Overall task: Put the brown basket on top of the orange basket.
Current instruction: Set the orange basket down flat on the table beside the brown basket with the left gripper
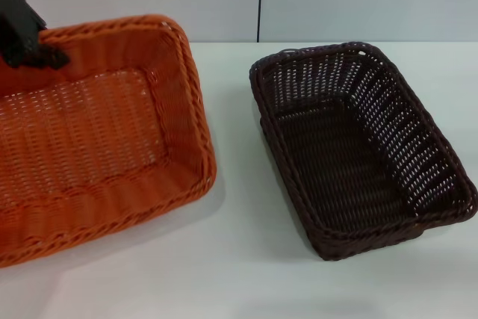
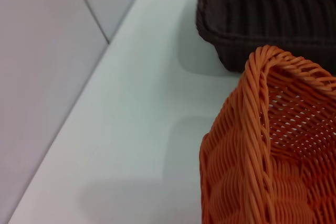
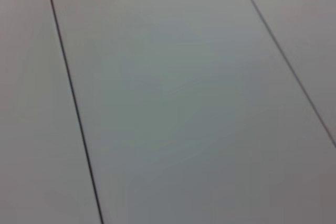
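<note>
Clearly, the orange basket (image 1: 97,140) was a rectangular tray of plastic wicker weave with sloped sides and a braided rim, tilted up at the robot's left. The left gripper (image 1: 26,31) was clamped on its far rim. The brown basket (image 1: 358,147), the same woven shape in dark chocolate with open-weave sides, sat flat on the white table (image 1: 239,259) to the right, apart from the orange one. A bare strip of table ran between them, and more lay open in front. The right gripper was out of sight.
</note>
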`<state>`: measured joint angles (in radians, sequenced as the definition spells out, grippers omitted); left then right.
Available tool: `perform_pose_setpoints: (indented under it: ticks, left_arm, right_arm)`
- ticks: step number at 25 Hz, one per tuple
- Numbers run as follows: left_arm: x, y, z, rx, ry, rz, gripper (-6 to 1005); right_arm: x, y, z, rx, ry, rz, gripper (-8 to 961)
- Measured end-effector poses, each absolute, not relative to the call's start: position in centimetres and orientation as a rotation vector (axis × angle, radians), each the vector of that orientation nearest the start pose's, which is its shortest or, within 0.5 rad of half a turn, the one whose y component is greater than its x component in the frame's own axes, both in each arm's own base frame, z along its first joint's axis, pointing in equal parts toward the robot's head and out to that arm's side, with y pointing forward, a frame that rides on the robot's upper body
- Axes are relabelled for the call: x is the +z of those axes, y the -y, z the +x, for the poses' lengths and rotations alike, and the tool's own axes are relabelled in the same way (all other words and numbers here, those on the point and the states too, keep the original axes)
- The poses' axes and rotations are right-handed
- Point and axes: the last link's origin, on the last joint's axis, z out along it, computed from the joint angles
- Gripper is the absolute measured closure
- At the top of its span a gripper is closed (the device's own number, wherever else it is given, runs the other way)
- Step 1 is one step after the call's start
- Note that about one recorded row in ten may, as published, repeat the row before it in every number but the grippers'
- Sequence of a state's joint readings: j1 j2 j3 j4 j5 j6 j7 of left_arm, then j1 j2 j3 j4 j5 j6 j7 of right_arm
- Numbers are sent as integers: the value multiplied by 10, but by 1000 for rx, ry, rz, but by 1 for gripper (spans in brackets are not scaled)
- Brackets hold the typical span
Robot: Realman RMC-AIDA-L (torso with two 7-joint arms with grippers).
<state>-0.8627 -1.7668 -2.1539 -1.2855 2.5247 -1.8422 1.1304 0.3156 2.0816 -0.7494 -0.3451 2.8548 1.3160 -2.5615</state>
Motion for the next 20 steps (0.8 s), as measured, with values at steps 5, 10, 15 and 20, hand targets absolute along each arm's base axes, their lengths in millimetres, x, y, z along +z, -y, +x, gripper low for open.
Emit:
perform_pose_setpoints:
  ticks: [5,10,15,20]
  left_arm:
    - [150,-409,-133,621,165,-2749,851]
    - [129,-403,-121,701,-9,-2841,852]
    - [110,-401,-114,729,-102,-2884,853]
    - [81,-404,-101,692,-201,-2931,853]
  right_arm:
    - [130,-291,382,999,-527,-971,137]
    - [126,-283,388,976,-539,-960,137]
    - [125,-277,391,969,-544,-956,137]
    - [124,-271,391,977,-533,-955,138]
